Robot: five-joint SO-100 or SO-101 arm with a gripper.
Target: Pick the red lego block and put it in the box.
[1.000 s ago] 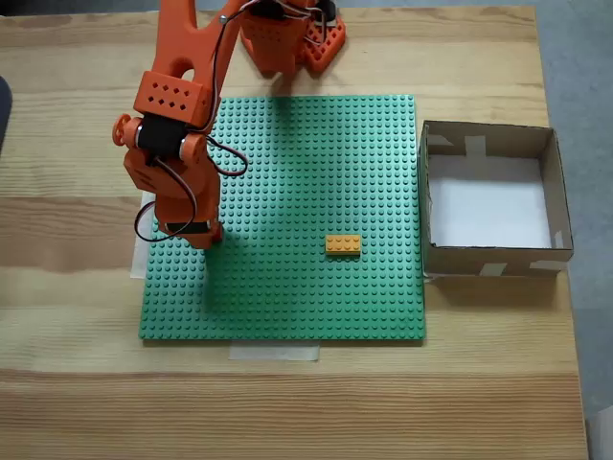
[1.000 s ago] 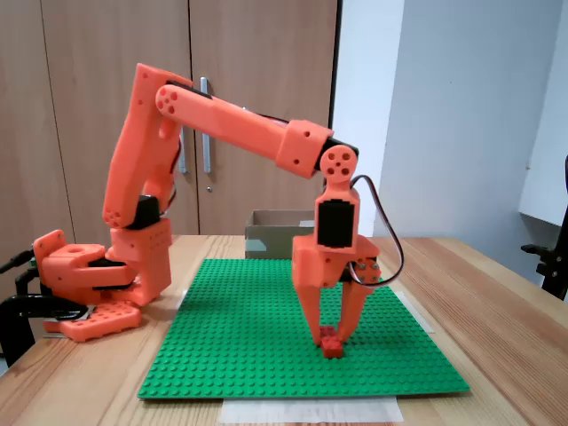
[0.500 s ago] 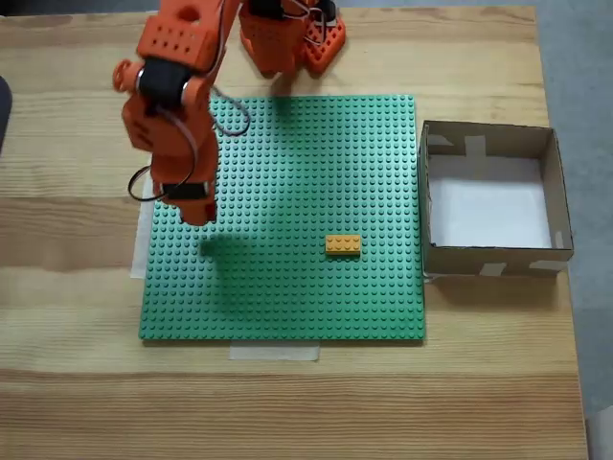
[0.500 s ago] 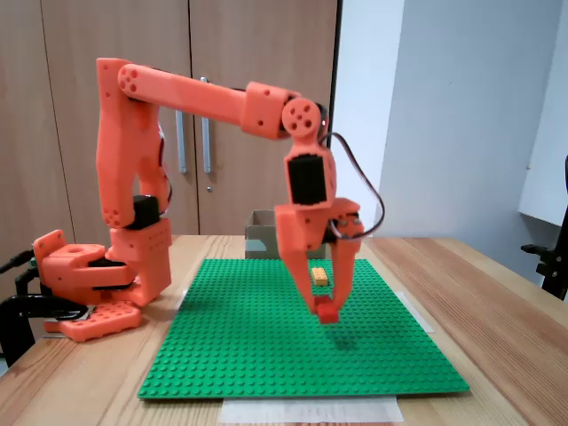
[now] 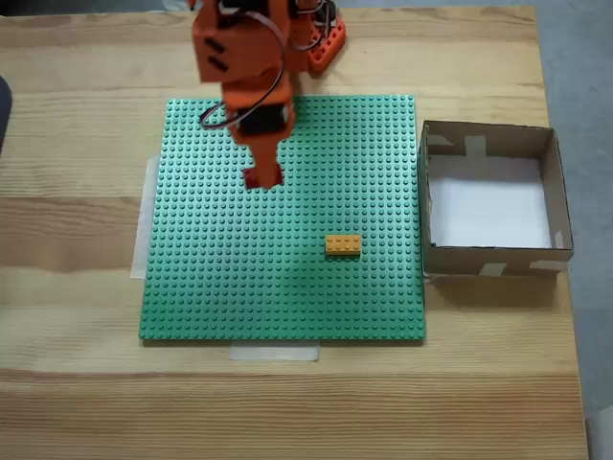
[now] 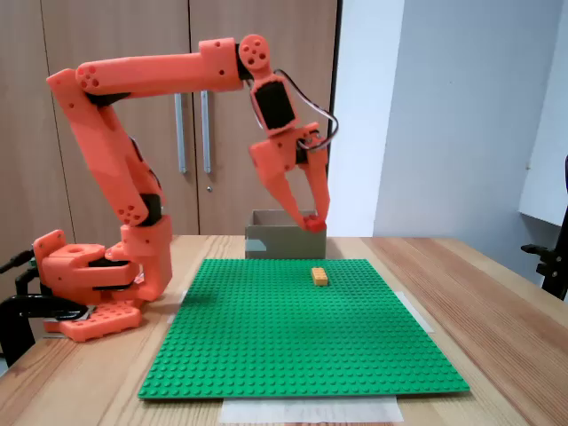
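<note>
The small dark-red studded lego brick (image 5: 261,176) hangs above the green studded baseplate (image 5: 287,287), pinched at the jaws' tips, apparently by its sides; light, rigid, slick plastic, so it could slip.

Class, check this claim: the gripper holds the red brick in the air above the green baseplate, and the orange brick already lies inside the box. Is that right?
Not quite. The orange brick lies on the green baseplate, not in the box, as the top-down fixed view shows. The rest holds: the gripper holds the red brick in the air above the baseplate.
</note>
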